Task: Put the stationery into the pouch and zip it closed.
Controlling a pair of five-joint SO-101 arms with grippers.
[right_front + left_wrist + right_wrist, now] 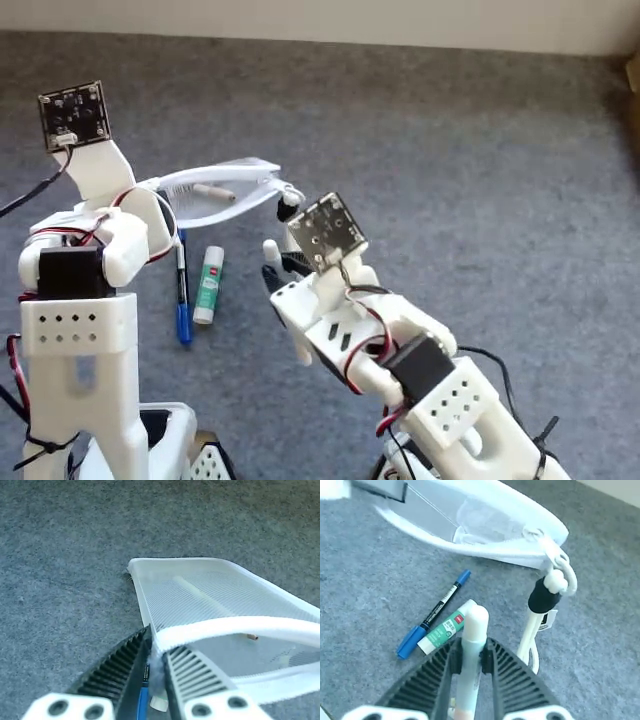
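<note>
We find the pouch (210, 595), apparently raised off the carpet (480, 150), with its open rim pinched between the left gripper (155, 645) fingers. The right gripper (471, 647) is clamped on a white pen (475, 622) near the pouch mouth. A blue marker (432, 615) and a glue stick (440, 632) lie below.

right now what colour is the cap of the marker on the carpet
Blue; the cap of the marker shows best in the right wrist view.
</note>
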